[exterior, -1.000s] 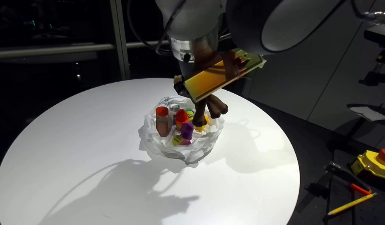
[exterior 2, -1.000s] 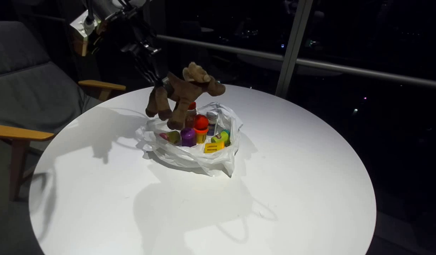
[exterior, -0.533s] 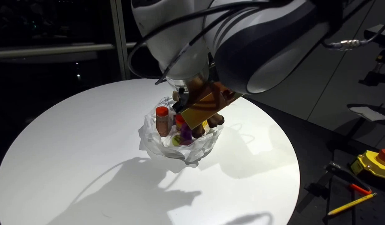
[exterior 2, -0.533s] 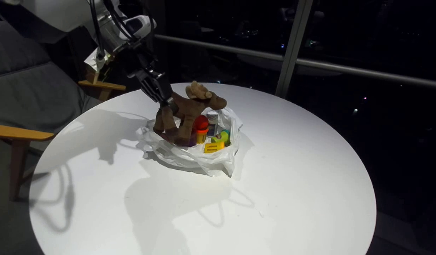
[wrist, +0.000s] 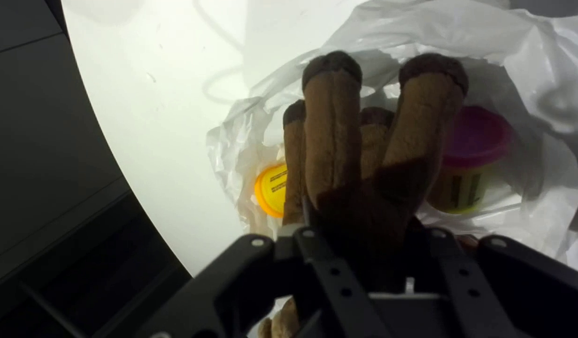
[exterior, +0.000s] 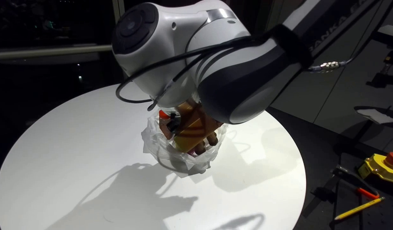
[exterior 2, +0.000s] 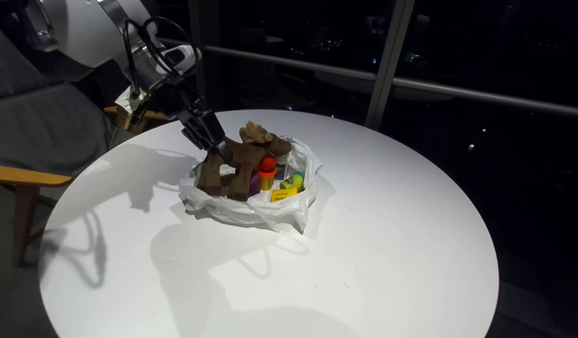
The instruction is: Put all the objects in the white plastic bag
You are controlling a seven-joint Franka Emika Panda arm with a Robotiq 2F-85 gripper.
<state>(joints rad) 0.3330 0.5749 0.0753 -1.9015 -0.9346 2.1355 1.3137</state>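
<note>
The open white plastic bag point(exterior 2: 256, 217) sits on the round table; it also shows in the wrist view point(wrist: 458, 28). My gripper point(exterior 2: 222, 151) is opening around a brown plush animal point(exterior 2: 244, 152), letting go of its body. The plush's legs reach down inside the bag; the wrist view shows them point(wrist: 333, 136) pointing away from me. In the bag are a red-capped jar point(exterior: 164, 115), an orange-lidded tub point(exterior 2: 266, 179), a purple tub point(exterior 2: 255, 182), a green tub point(exterior 2: 293, 181), a yellow tub point(exterior 2: 283, 194) and a magenta-lidded tub point(wrist: 479, 134). A grey-capped bottle point(exterior 2: 281, 170) is partly hidden.
The bag stands on a white round table point(exterior: 87, 143). A grey armchair point(exterior 2: 44, 126) with wooden arms stands by the table edge. A yellow box with a red button point(exterior: 381, 169) and a pencil point(exterior: 359, 208) lie beyond the table.
My gripper has come down with the plush, from above the bag to inside its rim. The plush's legs now cover some tubs, and the near bag edge has shifted slightly.
</note>
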